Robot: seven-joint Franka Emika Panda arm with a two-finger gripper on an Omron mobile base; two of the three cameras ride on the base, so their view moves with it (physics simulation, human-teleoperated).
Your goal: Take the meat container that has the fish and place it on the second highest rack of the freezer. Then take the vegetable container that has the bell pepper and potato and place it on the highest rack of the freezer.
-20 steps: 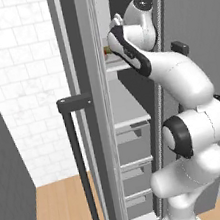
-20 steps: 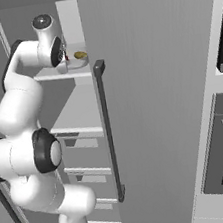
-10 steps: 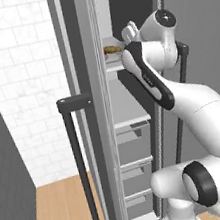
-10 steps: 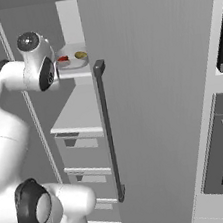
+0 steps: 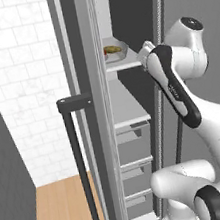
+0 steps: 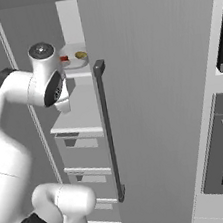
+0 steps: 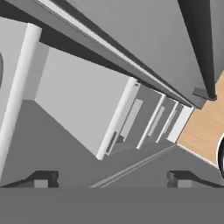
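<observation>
We see the bowl, holding pepper and potato, already resting on the top rack of the freezer. Our gripper is wide open and empty, just outside. We judge the step is retreating: draw straight back, clear of the door handle.

— What colours sit in the wide, shallow whitish-clear vegetable container?
— A small glossy red bell pepper, left; an oblong yellowish-brown potato, right.
— And the tall dark-grey freezer cabinet?
— Pale-grey shelves.
</observation>
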